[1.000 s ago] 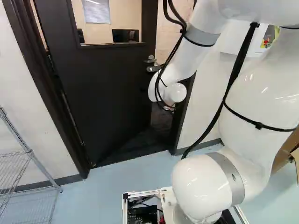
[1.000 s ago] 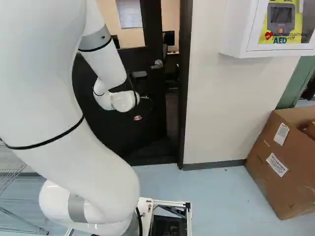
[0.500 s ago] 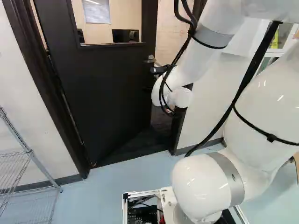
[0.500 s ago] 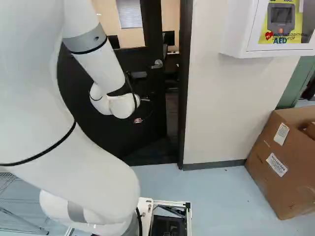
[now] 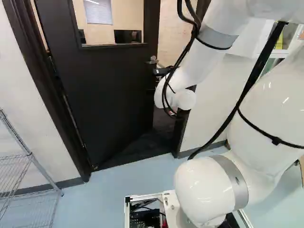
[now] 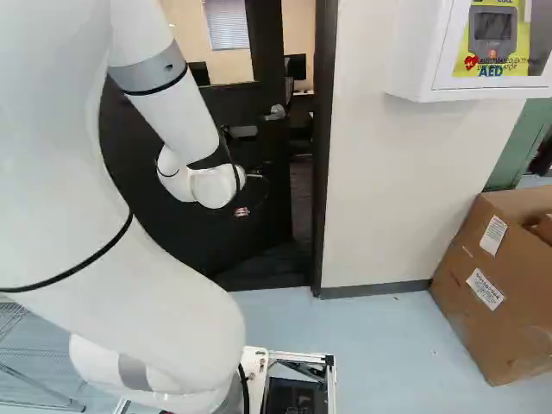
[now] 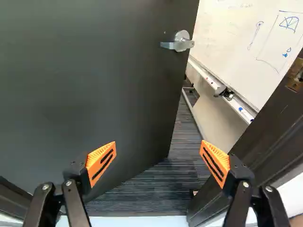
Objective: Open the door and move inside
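I can see the big dark door partly open, leaning away into the next room. Its hinge side is at the left of the left base view. Its free edge is apart from the door frame, with a gap between. The shiny handle is on the door, near that free edge.

The robot's white arm reaches toward the door, and its gripper is near the gap. In the wrist view, the gripper is open, with its two orange pads wide apart. One finger is in front of the door and the other is in front of the frame. The handle is ahead of them.

Through the gap I see dark stripy floor and a whiteboard with blue drawings. A brown box sits at the right of the right base view.
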Robot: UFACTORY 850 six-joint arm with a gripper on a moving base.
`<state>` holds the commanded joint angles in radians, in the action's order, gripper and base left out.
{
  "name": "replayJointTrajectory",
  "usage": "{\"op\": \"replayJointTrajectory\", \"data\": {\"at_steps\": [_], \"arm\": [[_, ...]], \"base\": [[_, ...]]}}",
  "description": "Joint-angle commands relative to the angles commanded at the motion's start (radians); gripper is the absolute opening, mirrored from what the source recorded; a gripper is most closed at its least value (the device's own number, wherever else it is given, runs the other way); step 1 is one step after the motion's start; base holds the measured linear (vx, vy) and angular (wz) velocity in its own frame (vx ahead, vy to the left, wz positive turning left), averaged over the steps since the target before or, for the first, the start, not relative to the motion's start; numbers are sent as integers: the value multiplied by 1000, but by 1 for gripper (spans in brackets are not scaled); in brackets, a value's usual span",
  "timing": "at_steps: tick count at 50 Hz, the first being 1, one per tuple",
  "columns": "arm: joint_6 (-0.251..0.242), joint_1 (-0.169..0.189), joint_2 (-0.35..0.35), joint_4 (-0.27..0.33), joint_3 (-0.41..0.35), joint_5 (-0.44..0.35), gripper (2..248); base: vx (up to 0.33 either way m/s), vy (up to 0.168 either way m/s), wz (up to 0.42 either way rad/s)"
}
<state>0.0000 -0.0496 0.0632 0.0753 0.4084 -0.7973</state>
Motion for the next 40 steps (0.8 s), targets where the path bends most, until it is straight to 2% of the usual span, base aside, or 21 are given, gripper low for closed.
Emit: {"op": "replayJointTrajectory", "data": {"at_steps": [21,40], "arm": [[0,0,0,0,0,0,247],[0,0,0,0,0,0,247]], "base": [[-5,3,-40],[22,83,-26]]}}
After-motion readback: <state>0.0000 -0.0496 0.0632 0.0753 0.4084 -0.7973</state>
